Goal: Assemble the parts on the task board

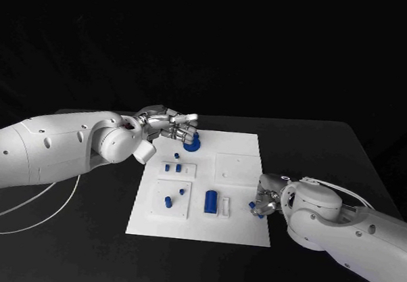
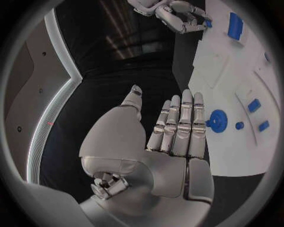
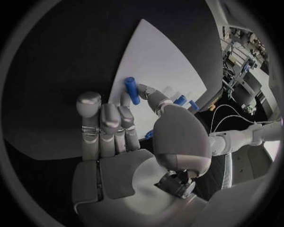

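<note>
Black table point(image 1: 76, 236) under a dark background, with the white task board point(image 1: 242, 152) at its centre. Left hand point(image 1: 166, 127) hovers at the board's far left corner, fingers straight and held together, empty, beside a blue gear point(image 1: 192, 142) seated on the board. Right hand point(image 1: 268, 201) sits at the board's near right edge, pinching a small blue part point(image 3: 132, 90) between thumb and a finger. A blue cylinder point(image 1: 211, 201) sits at the board's near centre and smaller blue pieces point(image 1: 172, 167) lie on the board's left portion.
</note>
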You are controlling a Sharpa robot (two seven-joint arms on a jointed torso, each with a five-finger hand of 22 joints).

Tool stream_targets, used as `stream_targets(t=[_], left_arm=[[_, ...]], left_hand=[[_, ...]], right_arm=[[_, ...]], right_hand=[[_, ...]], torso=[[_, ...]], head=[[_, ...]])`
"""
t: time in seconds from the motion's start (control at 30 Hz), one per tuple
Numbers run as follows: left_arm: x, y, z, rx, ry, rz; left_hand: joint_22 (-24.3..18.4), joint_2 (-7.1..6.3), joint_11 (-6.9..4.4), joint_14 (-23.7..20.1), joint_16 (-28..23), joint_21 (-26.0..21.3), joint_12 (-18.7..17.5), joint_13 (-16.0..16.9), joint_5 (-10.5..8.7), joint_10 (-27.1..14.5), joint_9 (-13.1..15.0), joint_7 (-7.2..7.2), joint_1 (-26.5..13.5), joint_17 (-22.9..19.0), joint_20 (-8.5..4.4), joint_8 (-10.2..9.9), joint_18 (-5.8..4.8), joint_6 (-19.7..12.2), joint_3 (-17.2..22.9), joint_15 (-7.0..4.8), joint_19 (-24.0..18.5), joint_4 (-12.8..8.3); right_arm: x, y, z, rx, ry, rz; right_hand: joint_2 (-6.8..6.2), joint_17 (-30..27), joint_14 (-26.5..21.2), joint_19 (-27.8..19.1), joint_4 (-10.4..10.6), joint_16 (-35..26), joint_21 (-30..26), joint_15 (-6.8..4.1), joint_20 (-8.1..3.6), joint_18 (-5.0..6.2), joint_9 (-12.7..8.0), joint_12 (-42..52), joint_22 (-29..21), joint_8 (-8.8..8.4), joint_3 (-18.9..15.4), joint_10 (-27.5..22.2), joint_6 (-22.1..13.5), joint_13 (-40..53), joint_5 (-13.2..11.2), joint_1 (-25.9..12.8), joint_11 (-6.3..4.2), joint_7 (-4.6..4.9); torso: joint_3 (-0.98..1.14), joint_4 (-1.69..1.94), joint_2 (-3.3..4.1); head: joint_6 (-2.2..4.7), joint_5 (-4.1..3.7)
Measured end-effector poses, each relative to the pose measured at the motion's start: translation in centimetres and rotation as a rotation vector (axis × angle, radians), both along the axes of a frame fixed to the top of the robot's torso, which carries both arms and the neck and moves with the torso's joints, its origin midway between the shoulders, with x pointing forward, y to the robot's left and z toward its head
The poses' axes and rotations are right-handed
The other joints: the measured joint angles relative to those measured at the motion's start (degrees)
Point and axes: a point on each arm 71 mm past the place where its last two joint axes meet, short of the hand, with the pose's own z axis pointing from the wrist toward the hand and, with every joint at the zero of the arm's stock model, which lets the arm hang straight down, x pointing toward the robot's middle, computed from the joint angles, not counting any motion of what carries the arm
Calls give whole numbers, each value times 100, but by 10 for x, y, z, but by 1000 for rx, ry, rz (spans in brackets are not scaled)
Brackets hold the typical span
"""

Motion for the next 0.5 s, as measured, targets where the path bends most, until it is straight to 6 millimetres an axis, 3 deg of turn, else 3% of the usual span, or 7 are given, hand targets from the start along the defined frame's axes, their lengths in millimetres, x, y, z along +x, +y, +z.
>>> stream_targets(t=[0.07,0.1,0.13,0.17,0.2,0.23,0.5], left_arm=[[0,0,0,0,0,0],[0,0,0,1,0,0],[0,0,0,1,0,0],[0,0,0,1,0,0],[0,0,0,1,0,0],[0,0,0,1,0,0],[0,1,0,2,1,0]], left_hand=[[0,0,0,0,0,0,0,0,0,0,0,0,0,0,0,0,0,0,0,0,0,0],[0,0,0,0,0,0,0,0,0,0,0,0,0,0,0,0,0,0,0,0,0,0],[0,0,0,0,0,0,0,0,0,0,0,0,0,0,0,0,0,0,0,0,0,0],[0,0,0,0,0,0,0,0,0,0,0,0,0,0,0,0,0,0,0,0,0,0],[0,0,0,0,0,0,0,0,0,0,0,0,0,0,0,0,0,0,0,0,0,0],[0,0,0,0,0,0,0,0,0,0,0,0,0,0,0,0,0,0,0,0,0,0],[0,0,0,0,0,0,0,0,0,0,0,0,0,0,0,0,0,0,0,0,0,0]], right_arm=[[0,-2,1,22,11,-17],[0,-3,2,38,16,-28],[0,-3,3,51,20,-35],[1,-2,5,64,21,-41],[1,-2,7,77,23,-46],[1,-2,8,92,27,-53],[0,0,9,179,64,-105]], right_hand=[[23,0,1,0,79,0,17,0,0,0,-118,0,0,-16,-32,12,64,1,0,-23,-12,-27],[23,0,9,3,101,0,17,-9,-3,0,-597,7,0,-4,-41,32,79,7,0,-23,-31,-33],[23,0,10,20,126,0,42,-10,-20,1,-1294,23,0,6,-62,53,80,12,0,-23,-51,-32],[24,0,10,21,148,0,49,-10,-21,5,-2617,34,0,20,-71,76,97,15,0,-24,-72,-36],[38,0,10,21,153,0,51,-10,-21,6,-3610,35,0,34,-80,94,105,15,1,-37,-89,-43],[61,0,10,21,143,0,51,-10,-21,7,-3996,46,0,32,-90,94,105,15,1,-57,-90,-43],[76,-1,10,21,170,0,51,-9,-21,7,-4218,46,-1,-17,-158,104,103,22,7,-10,-102,-43]], torso=[[-1,1,1],[-3,1,1],[-3,1,1],[-3,1,1],[-3,1,0],[-5,1,1],[-4,2,1]], head=[[3,4],[4,5],[4,7],[7,9],[9,12],[10,13],[15,25]])
